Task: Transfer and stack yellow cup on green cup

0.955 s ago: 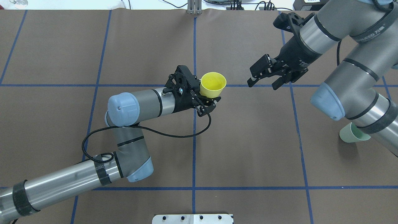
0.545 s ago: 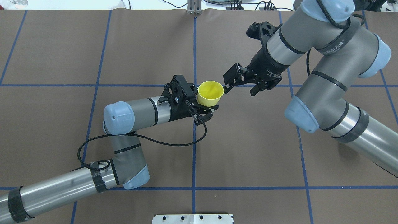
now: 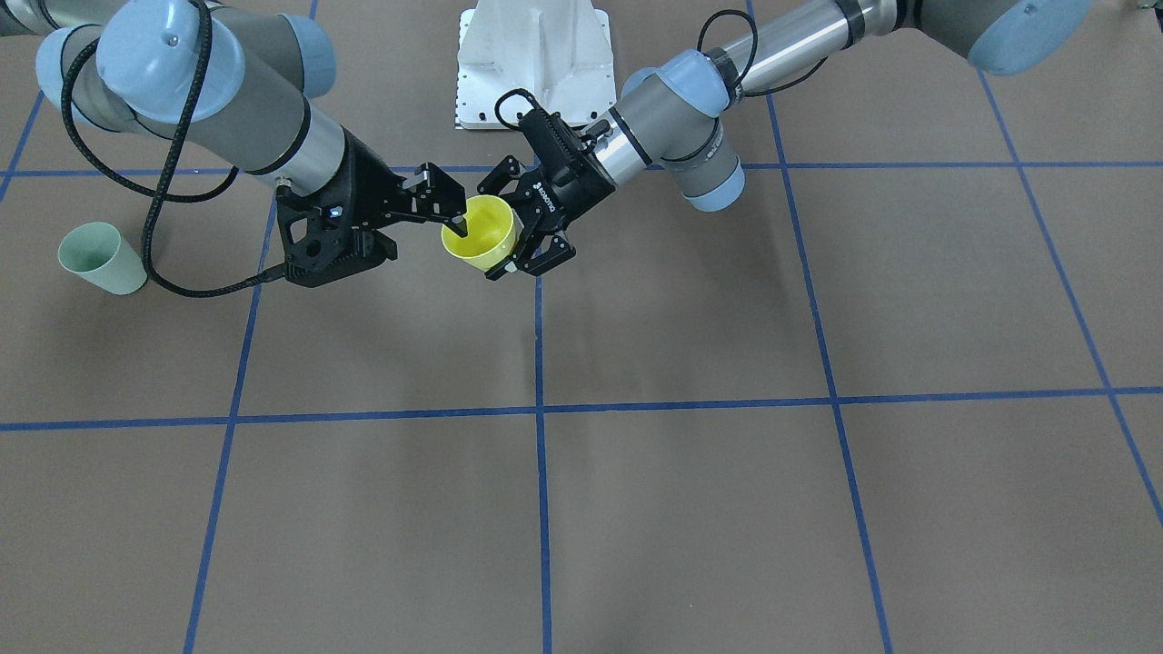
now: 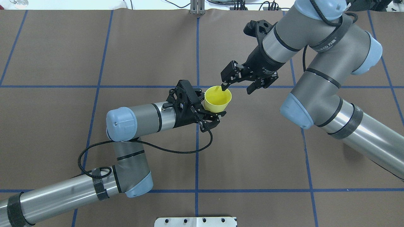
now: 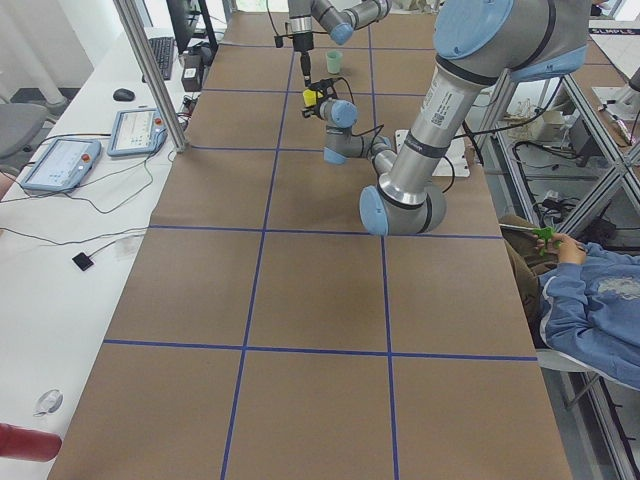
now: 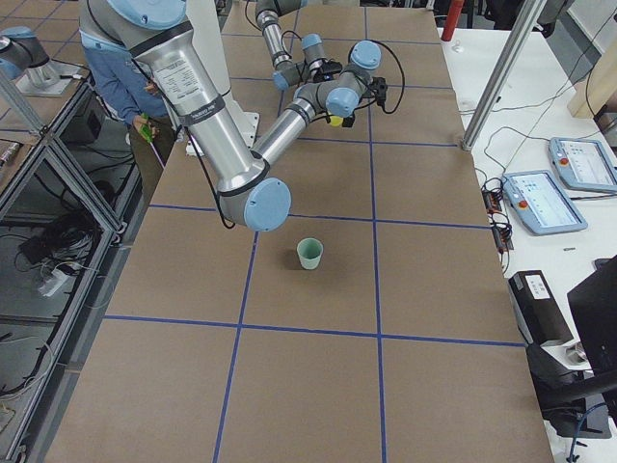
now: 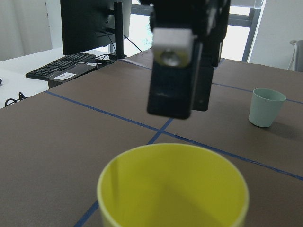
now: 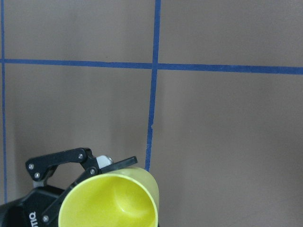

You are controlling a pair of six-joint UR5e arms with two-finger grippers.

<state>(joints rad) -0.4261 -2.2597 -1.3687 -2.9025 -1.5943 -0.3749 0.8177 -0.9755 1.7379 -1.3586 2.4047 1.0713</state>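
**Yellow cup sitting between both grippers, mid-table**

The left gripper (image 4: 212, 108) is pinching the yellow cup (image 4: 217, 99) low on its body, one finger on each side of the cup. It's holding the cup up over the brown table (image 4: 252, 151), right by the spot where two blue tape lines (image 4: 197, 157) are crossing. The cup's mouth is facing up and tilting a bit.

The right gripper (image 4: 236, 88) is hovering at the cup's rim with its jaws spread wide. One of its fingers (image 4: 224, 85) is hanging over the edge of the cup's mouth and the other is sitting outside, off to the side. From the left wrist cam that finger (image 7: 173, 94) is looking like it's just above the far rim of the yellow cup (image 7: 173, 189) rather than down inside it, and I honestly can't tell if it's touching. So only the left one is actually gripping anything.

The green cup (image 3: 100, 257) is standing upright on the table way over on the robot's right side, well apart from the yellow cup (image 3: 480, 232). In the right side view the green cup (image 6: 309, 253) is sitting near the right arm's elbow.
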